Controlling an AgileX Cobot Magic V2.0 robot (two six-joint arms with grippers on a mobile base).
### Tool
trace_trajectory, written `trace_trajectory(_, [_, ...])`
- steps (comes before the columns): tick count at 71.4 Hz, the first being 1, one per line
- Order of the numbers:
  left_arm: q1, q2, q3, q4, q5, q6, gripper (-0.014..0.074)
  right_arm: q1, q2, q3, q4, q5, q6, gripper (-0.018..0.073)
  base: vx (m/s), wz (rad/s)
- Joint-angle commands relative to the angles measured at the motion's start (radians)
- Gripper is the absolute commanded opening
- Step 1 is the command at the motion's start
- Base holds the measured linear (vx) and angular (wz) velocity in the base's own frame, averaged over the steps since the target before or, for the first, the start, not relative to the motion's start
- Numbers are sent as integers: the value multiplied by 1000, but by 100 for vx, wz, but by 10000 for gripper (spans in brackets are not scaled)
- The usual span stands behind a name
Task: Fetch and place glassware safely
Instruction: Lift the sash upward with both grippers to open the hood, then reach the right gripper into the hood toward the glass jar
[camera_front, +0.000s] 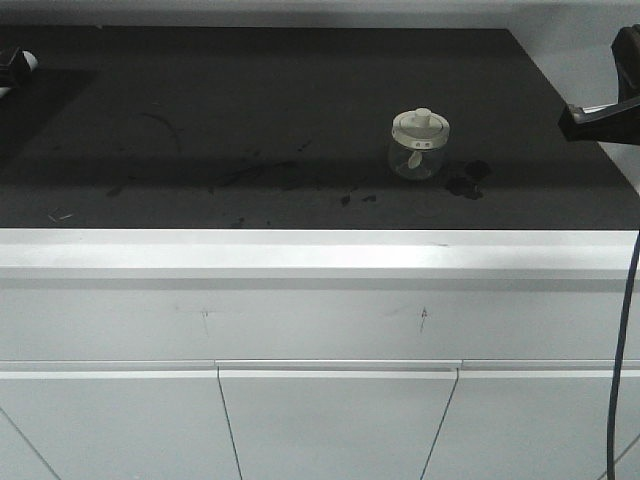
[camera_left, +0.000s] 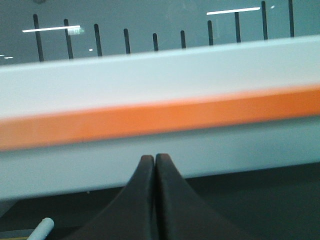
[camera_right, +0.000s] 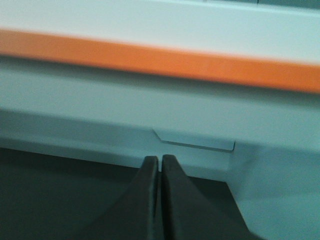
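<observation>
End effectors (camera_left: 154, 158) (camera_right: 160, 159) fully closed, empty

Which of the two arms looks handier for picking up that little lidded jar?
Right, likely. The jar sits toward the counter's right side, much nearer the right gripper than the left gripper. Both are shut.

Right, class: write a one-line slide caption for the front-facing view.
Lidded glass jar stands upright, right of centre, on a dark counter above white cabinets.
</observation>
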Motion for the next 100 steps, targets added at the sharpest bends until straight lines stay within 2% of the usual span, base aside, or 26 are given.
trace_trajectory(1, [-1,-44,-29,-2,-41,-3,-7,1,-35,-32,-6,-45,33,-1,0,0])
trace_trajectory(9, [-1,-70,-29,-2,6,-3,-7,1,-48,-32,-39,-13,65,-1,0,0])
trace_trajectory(21, [-1,-127,-29,-2,129,-3,-7,2,-77,-32,-152,61,145,-1,0,0])
trace_trajectory(40, [-1,-230,-23,-2,337,3,-7,2,-139,-32,-345,171,373,-1,0,0])
trace_trajectory(51, [-1,-319,71,-1,345,33,-7,2,-177,-32,-471,176,542,-1,0,0])
trace_trajectory(66, [-1,-492,275,-2,345,32,-7,2,-220,-32,-602,221,668,-1,0,0])
trace_trajectory(88, [-1,-753,567,-3,350,24,-7,2,-230,-32,-633,233,700,-1,0,0])
trace_trajectory(100, [-1,-825,639,-3,306,24,-7,2,-230,-32,-633,233,700,-1,0,0])
